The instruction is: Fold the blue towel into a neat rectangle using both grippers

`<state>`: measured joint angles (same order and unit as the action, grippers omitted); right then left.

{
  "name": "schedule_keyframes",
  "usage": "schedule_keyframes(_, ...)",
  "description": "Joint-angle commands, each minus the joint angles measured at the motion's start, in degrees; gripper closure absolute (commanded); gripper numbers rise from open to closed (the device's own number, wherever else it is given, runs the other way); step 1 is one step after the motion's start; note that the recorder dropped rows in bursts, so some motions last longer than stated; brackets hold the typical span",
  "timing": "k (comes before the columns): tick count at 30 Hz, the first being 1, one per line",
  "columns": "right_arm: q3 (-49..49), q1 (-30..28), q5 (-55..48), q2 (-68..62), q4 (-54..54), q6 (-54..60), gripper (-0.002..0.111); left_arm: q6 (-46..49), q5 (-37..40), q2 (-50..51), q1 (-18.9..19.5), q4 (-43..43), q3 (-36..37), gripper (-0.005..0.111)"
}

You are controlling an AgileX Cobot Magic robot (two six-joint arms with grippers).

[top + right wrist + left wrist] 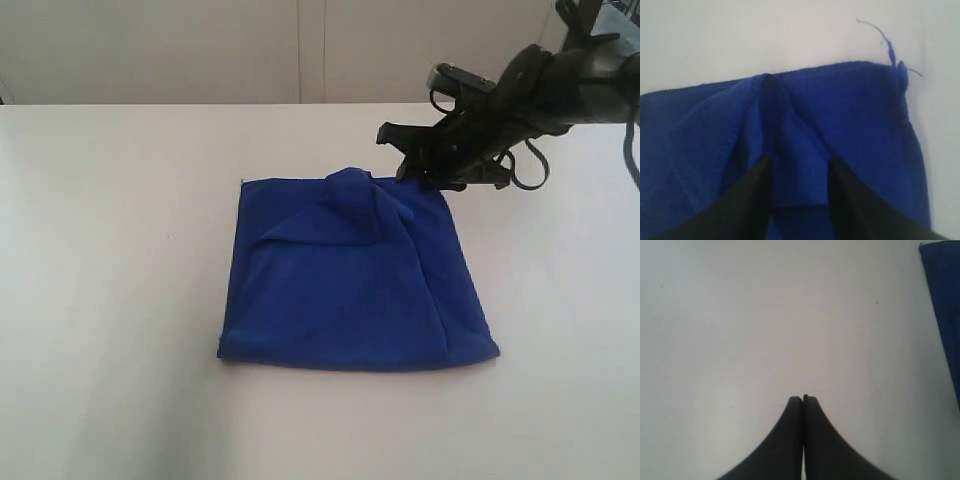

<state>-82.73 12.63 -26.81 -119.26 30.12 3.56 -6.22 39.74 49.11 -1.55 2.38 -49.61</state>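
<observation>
The blue towel [350,300] lies on the white table [110,260], near the middle of the exterior view, folded into a roughly square, layered pad. Its near and left edges run fairly straight, and the right edge slants outward toward the near corner. The upper layer is not flat. A raised hump of cloth [352,190] stands at the far edge, and creases run from it toward the near right corner. The right gripper [418,172] hangs over the far right corner of the towel, angled down toward it. In the right wrist view its two black fingers [752,195] stand apart, with a folded ridge of blue fabric showing in the gap between them. Nothing is clamped, and whether the fingertips touch the cloth cannot be told. A loose thread [879,31] trails from one towel corner onto the table. The left gripper [803,399] does not appear in the exterior view. The left wrist view shows its jaws pressed together on nothing, above bare table. One edge of the towel shows as a narrow blue strip at the side of that view, well apart from the fingertips.
</observation>
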Motion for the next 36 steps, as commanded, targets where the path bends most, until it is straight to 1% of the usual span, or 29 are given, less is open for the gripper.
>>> schedule_keyframes(1,-0.1,-0.6,-1.7,-0.1,-2.8,0.8,0.073,0.1,0.4,-0.5,-0.2,-0.4,-0.1,0.107)
schedule_keyframes(21,0.0,-0.6,-2.2,-5.3,-2.8,0.4,0.073,0.1,0.3,-0.5,-0.2,-0.4,-0.1,0.107)
schedule_keyframes(22,0.0,-0.6,-2.0,-5.3,-2.8,0.4,0.074,0.1,0.3,-0.5,-0.2,-0.4,-0.1,0.107)
schedule_keyframes(24,0.0,-0.6,-1.6,-5.3,-2.8,0.4,0.081,0.1,0.3,-0.5,-0.2,-0.4,-0.1,0.107)
schedule_keyframes(28,0.0,-0.6,-1.4,-5.3,-2.8,0.3,0.100,0.1,0.3,-0.5,-0.2,-0.4,-0.1,0.107)
schedule_keyframes(30,0.0,-0.6,-1.3,-5.3,-2.8,0.3,0.107,0.1,0.3,-0.5,-0.2,-0.4,-0.1,0.107)
schedule_keyframes(36,0.0,-0.6,-1.3,-5.3,-2.8,0.3,0.108,0.1,0.3,-0.5,-0.2,-0.4,-0.1,0.107)
